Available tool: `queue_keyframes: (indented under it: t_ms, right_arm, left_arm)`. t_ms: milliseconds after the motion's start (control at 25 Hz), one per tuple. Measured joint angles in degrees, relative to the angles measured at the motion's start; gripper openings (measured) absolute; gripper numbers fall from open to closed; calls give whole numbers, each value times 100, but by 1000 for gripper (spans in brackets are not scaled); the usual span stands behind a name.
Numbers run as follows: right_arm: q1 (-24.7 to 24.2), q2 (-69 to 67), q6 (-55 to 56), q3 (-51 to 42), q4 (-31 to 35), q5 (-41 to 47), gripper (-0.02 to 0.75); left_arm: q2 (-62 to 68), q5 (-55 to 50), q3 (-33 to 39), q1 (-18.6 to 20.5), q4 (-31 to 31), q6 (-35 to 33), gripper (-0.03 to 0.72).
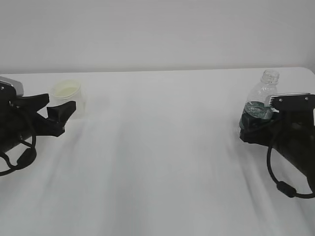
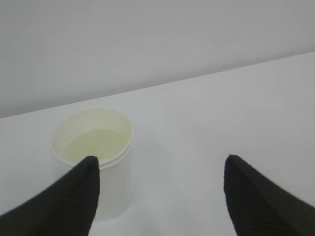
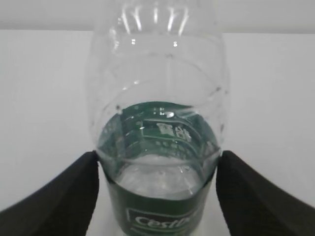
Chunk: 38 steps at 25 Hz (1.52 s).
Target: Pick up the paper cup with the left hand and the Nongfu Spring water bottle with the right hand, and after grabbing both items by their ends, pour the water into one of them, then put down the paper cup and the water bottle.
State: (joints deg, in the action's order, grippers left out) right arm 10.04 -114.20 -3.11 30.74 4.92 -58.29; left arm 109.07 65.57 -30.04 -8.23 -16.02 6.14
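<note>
The cup stands upright at the left gripper's ten o'clock, against its left finger, not centred between the spread jaws. The bottle stands upright at twelve o'clock in the right gripper, whose spread jaws flank it.

Matt paper cup; glossy clear plastic bottle; white cloth table.

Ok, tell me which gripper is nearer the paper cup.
Left. The left gripper stands open right at the paper cup, one finger overlapping its near side. The right gripper is across the table, its fingers either side of the water bottle.
</note>
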Motion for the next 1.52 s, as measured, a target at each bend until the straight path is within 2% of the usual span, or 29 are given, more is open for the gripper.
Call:
queue_keyframes:
  t_ms: [280,560,880,1520]
  right_arm:
    - [0,544,13,-280,-9,361,554]
    - [0,1145,22,-380,-147,829,554]
    - [0,1932,22,-380,-299,1529,554]
    - [0,4004,26,-411,-309,2992,554]
  left_arm:
    - [-604,0,315,0,138,0,565]
    - [-1118,-55,315,0,138,0,565]
    - [-2129,-818,361,0,141,0,561]
    - [-5093,-2867,384,0,395,0,558]
